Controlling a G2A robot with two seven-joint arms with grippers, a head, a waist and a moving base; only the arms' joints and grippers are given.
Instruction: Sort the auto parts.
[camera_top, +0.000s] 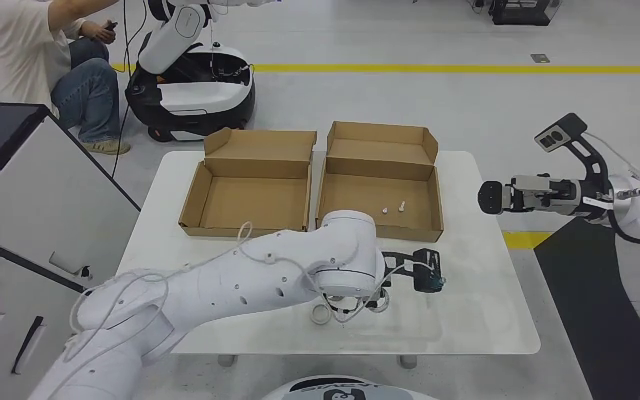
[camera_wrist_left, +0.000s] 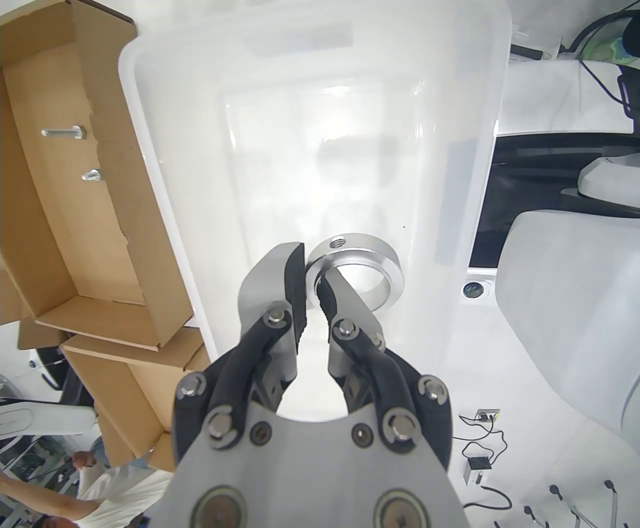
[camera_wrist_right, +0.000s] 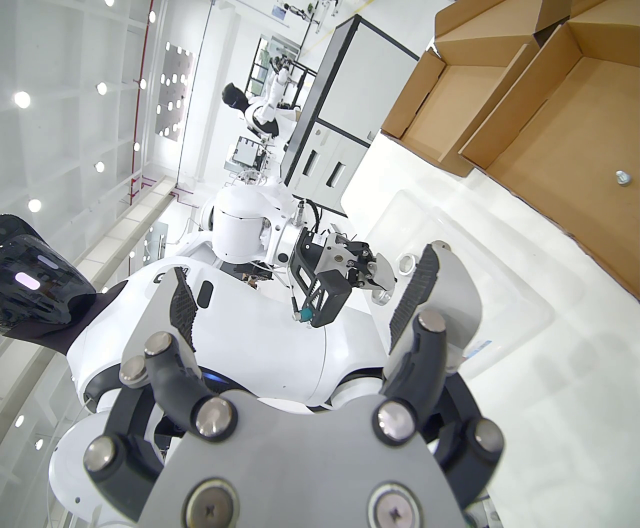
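1. You are looking at the left gripper (camera_wrist_left: 310, 270) clamping onto the wall of a metal ring (camera_wrist_left: 387, 280). One finger is pressing on the outside of the wall and the other is sitting inside the bore.
2. The gripper is holding the ring in the air over a clear bin (camera_wrist_left: 135, 100), which is standing on the table (camera_top: 480, 300).
3. Being round, the ring is showing no long axis. Its open face is turning back toward the wrist, so the bore is running roughly along the fingers, somewhat tilted. A small threaded hole in its outer wall is sitting just beside the tip of the outer finger.
4. The right gripper (camera_wrist_right: 304, 272) is hanging at the table's right edge, well apart from the ring. Its fingers are standing wide apart with nothing between them.
5. Two bolts (camera_wrist_left: 62, 132) are lying in a cardboard box (camera_top: 378, 168) just beside the bin, and the larger one is resting on its side. Another cardboard box (camera_top: 245, 165) is standing right against the first.
6. A second ring (camera_wrist_right: 407, 261) is lying in the bin near the left gripper.
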